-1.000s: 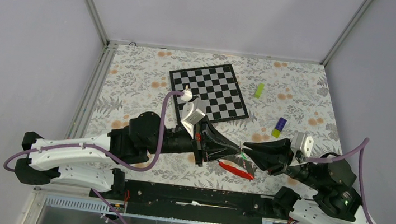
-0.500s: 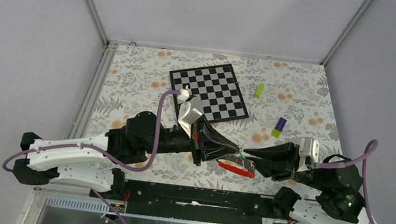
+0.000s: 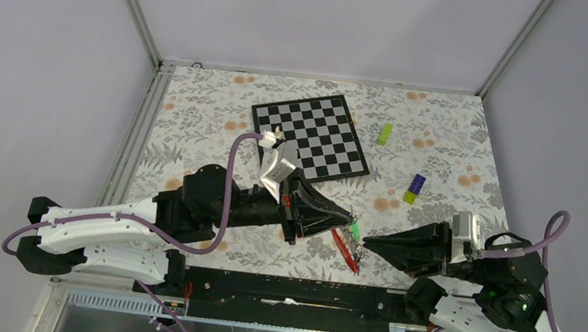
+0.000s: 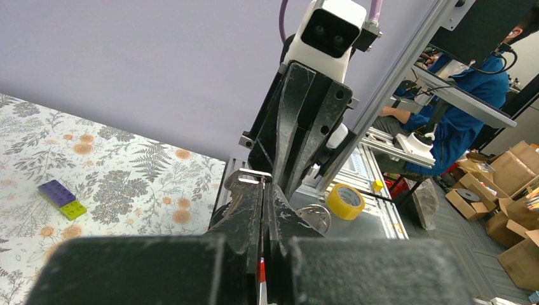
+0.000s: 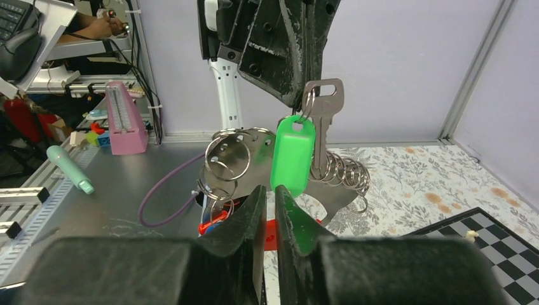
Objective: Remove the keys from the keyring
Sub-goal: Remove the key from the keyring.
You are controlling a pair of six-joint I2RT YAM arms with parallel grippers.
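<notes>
Left claw [image 4: 264,188] clamped on thin silvery wire keyring so flat silver metal key [image 5: 323,108] dangles free for access | right claw [image 5: 270,190], at its 3 o'clock, slit apart, empty

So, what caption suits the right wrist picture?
Left end effector dangles the keyring, with a silver key and green plastic tag, before the right end effector.

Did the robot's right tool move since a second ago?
Yes. The right tool pulled back toward its own base, lower in the top view and farther from the purple-and-yellow block, leaving a gap to the left tool.
</notes>
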